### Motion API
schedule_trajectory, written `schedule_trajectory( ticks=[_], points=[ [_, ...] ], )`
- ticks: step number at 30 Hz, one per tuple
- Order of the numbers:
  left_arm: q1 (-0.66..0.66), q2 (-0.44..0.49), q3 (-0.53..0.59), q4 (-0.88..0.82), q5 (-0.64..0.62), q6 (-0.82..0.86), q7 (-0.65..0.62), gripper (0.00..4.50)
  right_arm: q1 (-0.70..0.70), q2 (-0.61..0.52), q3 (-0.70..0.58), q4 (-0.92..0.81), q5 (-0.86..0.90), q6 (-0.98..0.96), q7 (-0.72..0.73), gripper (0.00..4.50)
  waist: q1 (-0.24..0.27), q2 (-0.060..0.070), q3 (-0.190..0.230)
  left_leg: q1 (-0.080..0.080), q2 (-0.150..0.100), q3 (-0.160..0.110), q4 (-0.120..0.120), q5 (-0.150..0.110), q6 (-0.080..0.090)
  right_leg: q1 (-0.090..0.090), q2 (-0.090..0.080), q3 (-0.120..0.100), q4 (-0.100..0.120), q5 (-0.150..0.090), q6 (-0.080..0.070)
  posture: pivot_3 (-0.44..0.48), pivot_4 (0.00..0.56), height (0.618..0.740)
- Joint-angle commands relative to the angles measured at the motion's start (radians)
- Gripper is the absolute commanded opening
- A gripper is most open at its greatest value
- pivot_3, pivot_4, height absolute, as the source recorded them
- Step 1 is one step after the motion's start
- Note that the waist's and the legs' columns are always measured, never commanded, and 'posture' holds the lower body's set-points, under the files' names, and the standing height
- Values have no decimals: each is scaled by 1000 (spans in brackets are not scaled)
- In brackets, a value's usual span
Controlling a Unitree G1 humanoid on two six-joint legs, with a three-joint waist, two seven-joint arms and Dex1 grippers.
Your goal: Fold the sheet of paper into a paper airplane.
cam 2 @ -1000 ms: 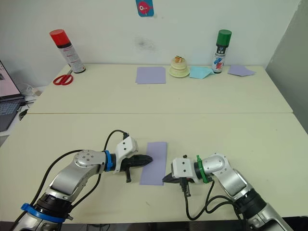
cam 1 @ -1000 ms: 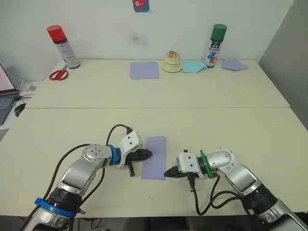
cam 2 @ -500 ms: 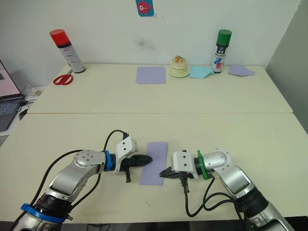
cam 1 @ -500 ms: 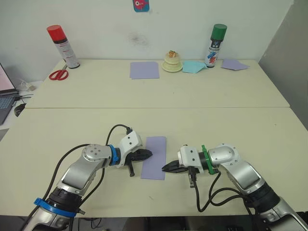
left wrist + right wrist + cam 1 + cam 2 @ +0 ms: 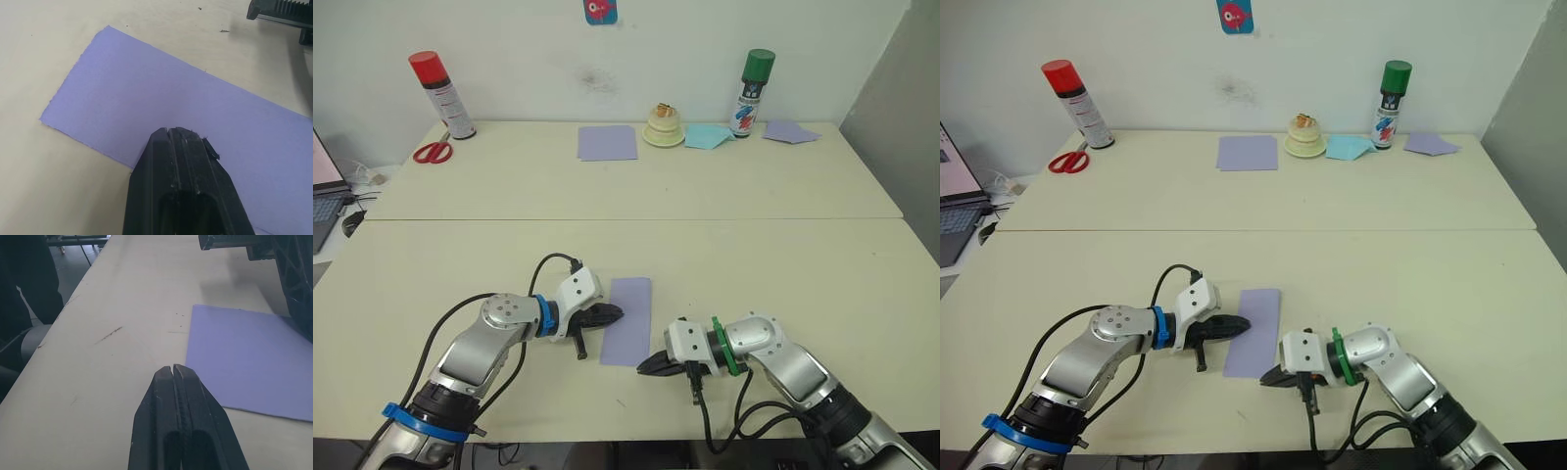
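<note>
The sheet of paper (image 5: 627, 333) lies flat on the near counter (image 5: 803, 264), folded to a narrow strip. Our left gripper (image 5: 610, 314), jaws clenched, presses its left edge. Our right gripper (image 5: 647, 365), also clenched, waits near the corner. Next we lift a corner.

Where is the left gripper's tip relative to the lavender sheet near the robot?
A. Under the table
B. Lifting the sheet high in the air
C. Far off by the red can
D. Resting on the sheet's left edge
D: the shut left gripper lies over the left edge of the flat sheet of paper.
</note>
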Motion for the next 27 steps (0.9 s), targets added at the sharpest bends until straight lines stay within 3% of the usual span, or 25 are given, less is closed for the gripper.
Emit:
schedule_trajectory(
  ticks=[1, 7, 11, 27],
  points=[
    [38, 21, -31, 29, 39, 32, -1, 0, 14, -8, -11, -15, 13, 2, -2, 37, 0, 0, 0, 0, 0, 0, 0, 0, 0, 0, 0, 0, 0, 0, 0, 0, 150, 740],
    [38, 25, -32, 37, 44, 22, -7, 0, -38, -6, -103, -132, 129, 103, 0, 37, 0, 0, 0, 0, 0, 0, 0, 0, 0, 0, 0, 0, 0, 0, 0, 0, 150, 740],
    [30, 28, -35, 53, 49, 8, -16, 0, -79, 12, -132, -110, 152, 143, -20, 37, 0, 0, 0, 0, 0, 0, 0, 0, 0, 0, 0, 0, 0, 0, 0, 0, 150, 740],
    [15, 26, -36, 84, 53, -7, -27, 0, -236, 176, -111, 389, -48, -119, -172, 37, -2, 0, 0, 0, 0, 0, 0, 0, 0, -1, 0, 0, 0, 0, 0, 0, 150, 740]
  ],
)
